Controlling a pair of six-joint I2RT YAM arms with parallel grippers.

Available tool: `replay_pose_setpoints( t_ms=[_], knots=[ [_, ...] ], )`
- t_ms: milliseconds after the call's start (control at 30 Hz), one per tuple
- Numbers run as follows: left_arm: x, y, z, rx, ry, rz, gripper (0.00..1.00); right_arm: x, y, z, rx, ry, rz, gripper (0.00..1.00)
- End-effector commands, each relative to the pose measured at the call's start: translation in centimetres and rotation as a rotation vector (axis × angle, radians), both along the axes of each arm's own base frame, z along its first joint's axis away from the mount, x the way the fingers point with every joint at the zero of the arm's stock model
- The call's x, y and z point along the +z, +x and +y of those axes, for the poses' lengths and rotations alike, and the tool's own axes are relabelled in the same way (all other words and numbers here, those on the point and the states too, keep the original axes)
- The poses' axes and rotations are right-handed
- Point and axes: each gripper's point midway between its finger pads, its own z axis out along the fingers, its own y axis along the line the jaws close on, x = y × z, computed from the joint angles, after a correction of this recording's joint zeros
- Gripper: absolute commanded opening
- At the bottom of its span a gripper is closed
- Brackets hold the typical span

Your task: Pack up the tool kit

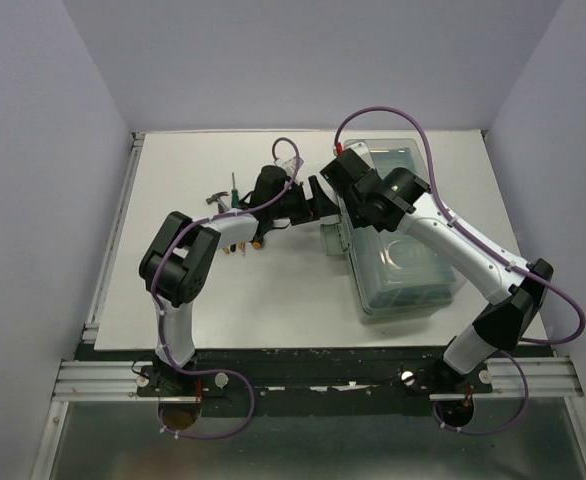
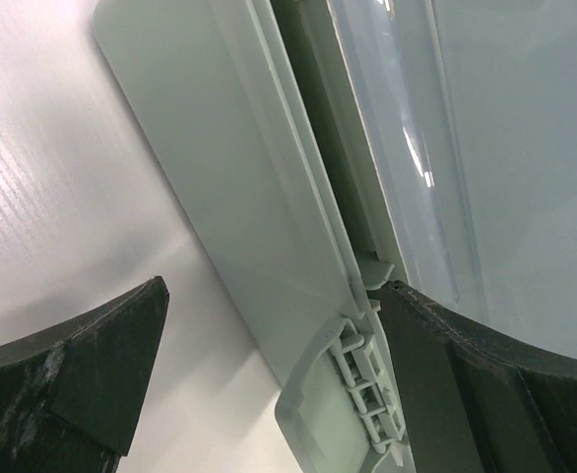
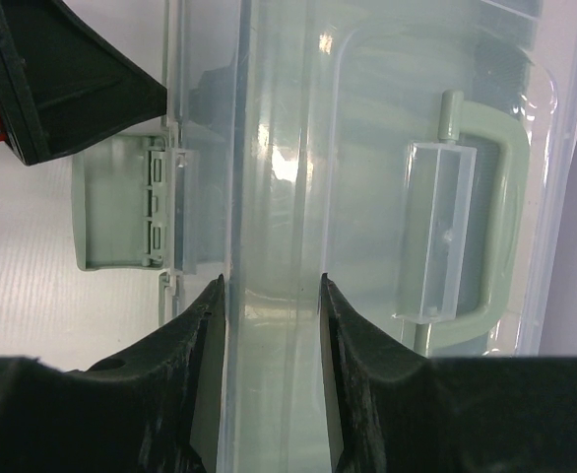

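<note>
Left gripper (image 2: pixel 274 296) fingers spread, straddling side latch (image 2: pixel 239 227), right gripper (image 3: pixel 271 291) fingers closed on translucent lid's edge, toolbox (image 1: pixel 403 255) right on table (image 1: pixel 273 300), hammer (image 1: pixel 216 198), green screwdriver (image 1: pixel 234 185) far left.

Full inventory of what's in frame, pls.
toolbox: 1, grey-green, right part of table
lid: 1, translucent, on toolbox
latch flap: 1, grey-green, swung out on toolbox's left side
handle: 1, grey-green, on lid
hammer: 1, grey head, far left
screwdriver: 1, green, beside hammer
other small tools: count unclear, partly hidden by left arm
table: 1, white
left arm: 1, black-white
left gripper: black, open, astride latch flap
right gripper: black, closed, at lid
</note>
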Motion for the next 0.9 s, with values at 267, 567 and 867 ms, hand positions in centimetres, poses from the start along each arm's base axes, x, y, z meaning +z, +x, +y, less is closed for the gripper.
replay_pose_setpoints(
  t_ms=[267,567,867],
  knots=[
    [-1.6,0.5,-1.2,-0.008,0.072,0.017,0.99,1.6,0.4,-1.4,-0.015,-0.064,-0.049,0.10],
    [-1.6,0.8,-1.1,0.003,0.106,0.004,0.96,0.9,0.1,-1.1,0.024,-0.064,-0.034,0.20],
    [-1.5,1.0,-1.4,0.002,0.126,-0.010,0.94,-1.1,-0.1,-1.0,0.023,-0.104,0.002,0.62]
  ],
)
